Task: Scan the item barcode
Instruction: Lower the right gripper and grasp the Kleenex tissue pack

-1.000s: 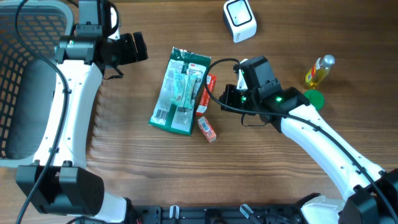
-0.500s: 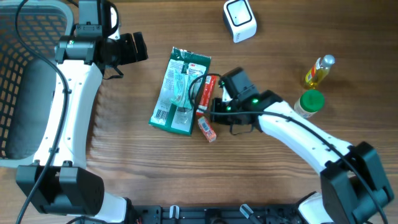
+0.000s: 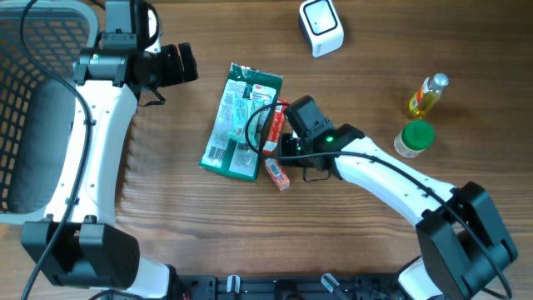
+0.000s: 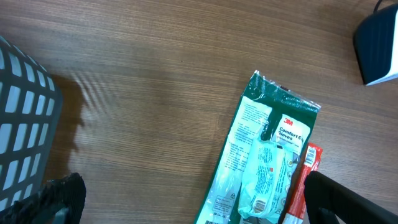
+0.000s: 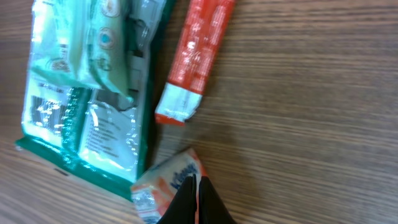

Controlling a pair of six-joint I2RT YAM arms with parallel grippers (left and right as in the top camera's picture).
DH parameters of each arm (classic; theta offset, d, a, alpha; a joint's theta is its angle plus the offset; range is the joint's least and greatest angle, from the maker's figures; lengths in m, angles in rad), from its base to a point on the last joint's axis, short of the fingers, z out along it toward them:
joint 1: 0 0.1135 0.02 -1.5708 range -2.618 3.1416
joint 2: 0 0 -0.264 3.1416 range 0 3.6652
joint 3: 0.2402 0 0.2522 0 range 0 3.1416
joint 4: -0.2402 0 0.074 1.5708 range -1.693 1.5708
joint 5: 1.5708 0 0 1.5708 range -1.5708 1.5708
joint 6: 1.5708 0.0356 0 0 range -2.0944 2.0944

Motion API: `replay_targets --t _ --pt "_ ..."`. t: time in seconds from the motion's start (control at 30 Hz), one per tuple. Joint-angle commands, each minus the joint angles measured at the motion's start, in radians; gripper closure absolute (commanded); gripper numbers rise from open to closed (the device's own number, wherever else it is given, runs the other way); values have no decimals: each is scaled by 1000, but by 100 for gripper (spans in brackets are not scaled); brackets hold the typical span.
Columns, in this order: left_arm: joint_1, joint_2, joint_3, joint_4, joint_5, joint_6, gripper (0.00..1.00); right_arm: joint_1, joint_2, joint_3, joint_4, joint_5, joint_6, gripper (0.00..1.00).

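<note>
A green 3M package (image 3: 241, 121) lies flat mid-table with a pale sachet on top. A red stick pack (image 3: 273, 125) lies along its right edge, and a small orange-and-white tissue packet (image 3: 277, 172) sits just below. The white scanner (image 3: 321, 27) stands at the back. My right gripper (image 3: 283, 155) is shut and empty, its tips (image 5: 198, 186) over the tissue packet (image 5: 163, 188), beside the green package (image 5: 87, 93) and the red stick (image 5: 196, 56). My left gripper (image 3: 179, 65) hangs open, up and to the left of the package (image 4: 261, 162), holding nothing.
A grey mesh basket (image 3: 33, 108) fills the left edge. A yellow bottle (image 3: 427, 94) and a green-lidded jar (image 3: 414, 137) stand at the right. Bare wood lies between the basket and the package.
My right arm has come down beside the packs, its shut tips now over the tissue packet. The left arm has not moved.
</note>
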Motion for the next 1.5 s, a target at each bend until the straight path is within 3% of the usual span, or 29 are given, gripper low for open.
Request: replay_targets --t 0.0,0.17,0.53,0.6,0.67,0.83,1.03,1.2,1.47 --pt "4 6 1 2 8 9 0 2 16 -14 -32 23 8 96" --pt "4 6 1 2 8 9 0 3 16 -14 -98 -177 44 96" --pt "4 6 1 2 8 10 0 81 16 -14 -70 -176 59 89" --pt "4 6 1 2 8 9 0 88 16 -14 -71 -139 58 84" --pt "4 6 1 2 8 9 0 88 16 -14 -71 -89 55 69" --pt "4 6 1 2 8 10 0 86 17 -14 -71 -48 -31 55" --pt "4 6 1 2 8 9 0 86 47 -14 -93 -74 -102 56" --pt "4 6 1 2 8 9 0 86 115 -14 -81 -121 -100 73" --pt "4 6 1 2 8 10 0 86 126 -14 -60 -160 -100 78"
